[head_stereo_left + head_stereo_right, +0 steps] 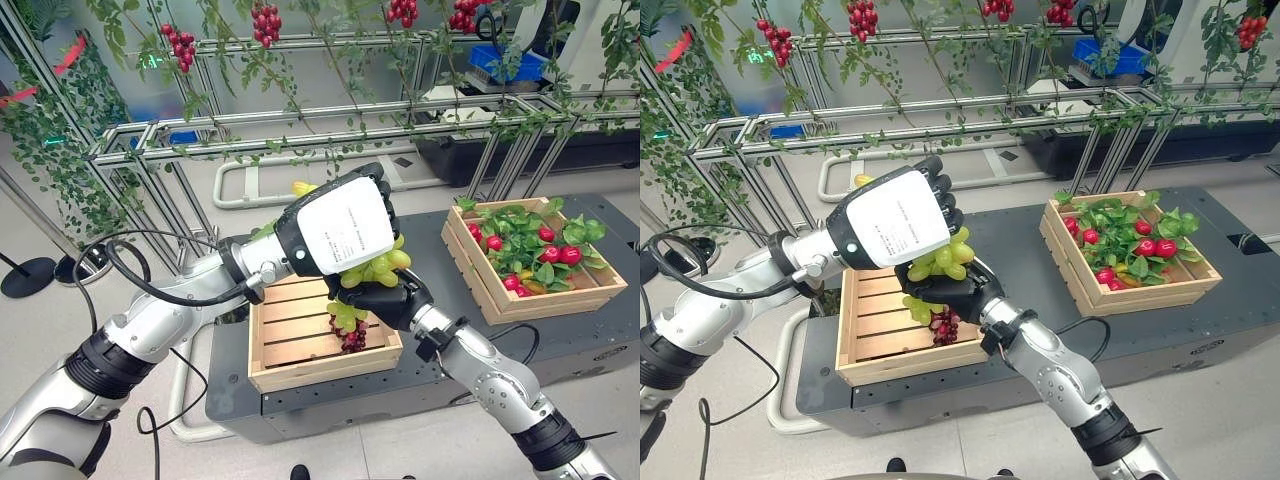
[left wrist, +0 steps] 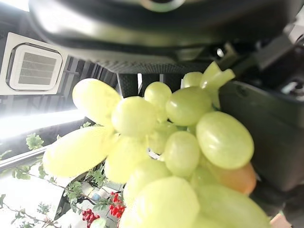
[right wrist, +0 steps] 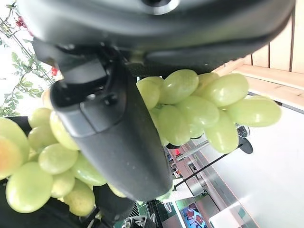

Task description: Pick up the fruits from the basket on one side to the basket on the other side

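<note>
A bunch of green grapes (image 1: 375,268) hangs above the near-left wooden crate (image 1: 290,345), caught between both hands. My left hand (image 1: 345,225), with a white cover on its back, curls over the bunch from above. My right hand (image 1: 395,303) cups it from below, and the right wrist view shows its thumb (image 3: 114,137) lying across the grapes (image 3: 190,109). In the left wrist view the grapes (image 2: 180,142) sit right against the palm. A small dark red grape cluster (image 1: 352,338) shows just under the bunch, over the crate's slats. The right crate (image 1: 600,290) holds red fruits (image 1: 560,255) among green leaves.
Both crates stand on a dark table (image 1: 420,250). Behind it runs a metal frame (image 1: 300,125) hung with leafy vines and red berry clusters (image 1: 180,45). A blue bin (image 1: 510,62) sits far back on the right.
</note>
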Motion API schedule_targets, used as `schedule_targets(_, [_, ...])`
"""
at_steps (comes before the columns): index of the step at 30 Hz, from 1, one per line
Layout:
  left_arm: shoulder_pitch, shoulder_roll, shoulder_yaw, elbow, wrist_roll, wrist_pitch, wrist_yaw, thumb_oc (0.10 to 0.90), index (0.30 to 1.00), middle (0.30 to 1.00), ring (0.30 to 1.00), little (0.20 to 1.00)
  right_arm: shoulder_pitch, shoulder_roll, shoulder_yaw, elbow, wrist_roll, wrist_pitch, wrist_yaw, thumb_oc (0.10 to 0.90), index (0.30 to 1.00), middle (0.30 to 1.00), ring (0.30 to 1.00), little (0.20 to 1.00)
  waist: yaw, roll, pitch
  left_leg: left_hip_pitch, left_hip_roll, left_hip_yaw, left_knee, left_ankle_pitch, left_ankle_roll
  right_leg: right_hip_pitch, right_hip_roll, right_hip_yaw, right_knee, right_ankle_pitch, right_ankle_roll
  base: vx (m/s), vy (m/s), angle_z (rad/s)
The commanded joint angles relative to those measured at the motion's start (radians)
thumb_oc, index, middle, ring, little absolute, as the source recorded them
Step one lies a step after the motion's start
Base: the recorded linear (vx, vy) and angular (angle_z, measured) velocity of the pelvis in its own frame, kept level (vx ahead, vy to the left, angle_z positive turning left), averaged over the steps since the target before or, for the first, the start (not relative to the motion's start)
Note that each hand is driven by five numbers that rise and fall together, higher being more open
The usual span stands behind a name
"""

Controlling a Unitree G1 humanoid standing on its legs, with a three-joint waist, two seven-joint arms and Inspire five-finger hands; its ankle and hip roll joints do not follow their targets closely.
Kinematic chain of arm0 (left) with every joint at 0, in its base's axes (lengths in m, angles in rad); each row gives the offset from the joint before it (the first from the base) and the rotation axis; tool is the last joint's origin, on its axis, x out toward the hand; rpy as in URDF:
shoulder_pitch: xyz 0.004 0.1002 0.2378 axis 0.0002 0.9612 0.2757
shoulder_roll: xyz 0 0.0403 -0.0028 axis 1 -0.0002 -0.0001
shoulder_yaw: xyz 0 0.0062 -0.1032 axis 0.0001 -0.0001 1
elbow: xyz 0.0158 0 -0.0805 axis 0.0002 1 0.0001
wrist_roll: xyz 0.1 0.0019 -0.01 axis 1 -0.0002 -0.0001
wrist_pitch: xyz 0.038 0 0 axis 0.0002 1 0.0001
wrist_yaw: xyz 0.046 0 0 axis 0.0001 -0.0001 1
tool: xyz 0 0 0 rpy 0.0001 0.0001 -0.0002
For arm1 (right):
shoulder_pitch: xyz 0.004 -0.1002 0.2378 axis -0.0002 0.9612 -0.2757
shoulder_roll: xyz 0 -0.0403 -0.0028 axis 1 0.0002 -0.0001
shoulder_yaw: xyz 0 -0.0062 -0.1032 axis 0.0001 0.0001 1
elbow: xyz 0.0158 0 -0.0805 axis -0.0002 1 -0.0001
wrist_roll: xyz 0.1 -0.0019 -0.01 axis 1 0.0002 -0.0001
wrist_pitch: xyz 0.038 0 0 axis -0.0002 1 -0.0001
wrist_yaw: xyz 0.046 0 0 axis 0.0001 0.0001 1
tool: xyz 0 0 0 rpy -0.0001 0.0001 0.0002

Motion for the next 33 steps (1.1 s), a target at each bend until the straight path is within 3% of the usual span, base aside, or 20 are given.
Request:
schedule_targets(1, [-0.057, 0.007, 0.090, -0.045, -0.181, 0.007, -0.080, 0.800, 0.900, 0.900, 0.900, 0.900, -0.041, 0.004, -0.152, -0.044, 0.046, -0.217, -0.062, 0.400, 0.300, 0.300, 0.300, 0.300, 0.009, 0.009, -0.082, 0.080, -0.033, 0.019, 0.008, -0.184, -0.010, -0.017, 0.024, -0.015, 0.002, -0.021, -0.004, 0.00, 0.000, 0.00])
schedule_targets(7, [-0.009, 0.069, 0.139, -0.033, -0.315, 0.065, -0.144, 0.800, 0.900, 0.900, 0.900, 0.900, -0.007, -0.023, -0.207, -0.056, 0.066, -0.229, -0.073, 0.400, 0.300, 0.300, 0.300, 0.300, 0.008, 0.011, -0.076, 0.076, -0.031, 0.018, 0.008, -0.181, -0.008, -0.021, 0.027, -0.010, 0.002, -0.020, -0.004, 0.00, -0.001, -0.01])
schedule_targets(11, [0.074, 0.111, 0.217, -0.022, -0.383, 0.102, -0.243, 0.800, 0.900, 0.900, 0.900, 0.900, 0.050, -0.031, -0.267, -0.059, 0.057, -0.247, -0.066, 0.400, 0.300, 0.300, 0.300, 0.300, 0.009, 0.011, -0.075, 0.073, -0.031, 0.018, 0.008, -0.182, -0.005, -0.027, 0.029, -0.005, 0.002, -0.019, -0.003, -0.01, -0.009, -0.03])
schedule_targets(17, [0.187, 0.162, 0.330, 0.032, -0.454, 0.152, -0.268, 0.800, 0.900, 0.900, 0.900, 0.900, 0.096, -0.031, -0.340, -0.054, 0.028, -0.249, -0.069, 0.400, 0.300, 0.300, 0.300, 0.300, 0.009, 0.012, -0.074, 0.064, -0.026, 0.022, 0.008, -0.174, -0.002, -0.038, 0.034, 0.002, 0.002, -0.016, -0.006, -0.01, -0.014, -0.03])
schedule_targets(25, [0.306, 0.187, 0.440, 0.088, -0.542, 0.202, -0.251, 0.800, 0.900, 0.900, 0.900, 0.900, 0.115, -0.026, -0.378, -0.056, -0.012, -0.250, -0.060, 0.400, 0.300, 0.300, 0.300, 0.300, 0.010, 0.017, -0.066, 0.054, -0.019, 0.020, 0.008, -0.167, -0.003, -0.050, 0.042, 0.007, 0.002, -0.015, -0.013, -0.03, -0.031, -0.07])
schedule_targets(27, [0.359, 0.180, 0.479, 0.115, -0.609, 0.197, -0.288, 0.800, 0.900, 0.900, 0.900, 0.900, 0.130, -0.013, -0.388, -0.054, 0.005, -0.248, -0.048, 0.400, 0.300, 0.300, 0.300, 0.300, 0.011, 0.018, -0.066, 0.051, -0.015, 0.020, 0.008, -0.164, -0.006, -0.053, 0.046, 0.010, 0.002, -0.016, -0.015, -0.03, -0.043, -0.02])
schedule_targets(33, [0.488, 0.180, 0.559, 0.138, -0.633, 0.210, -0.370, 0.800, 0.900, 0.900, 0.900, 0.900, 0.144, -0.018, -0.418, -0.059, -0.003, -0.243, -0.059, 0.400, 0.300, 0.300, 0.300, 0.300, 0.017, 0.026, -0.055, 0.038, -0.004, 0.016, 0.008, -0.150, -0.012, -0.071, 0.051, 0.013, 0.002, -0.011, -0.018, -0.04, -0.030, -0.01])
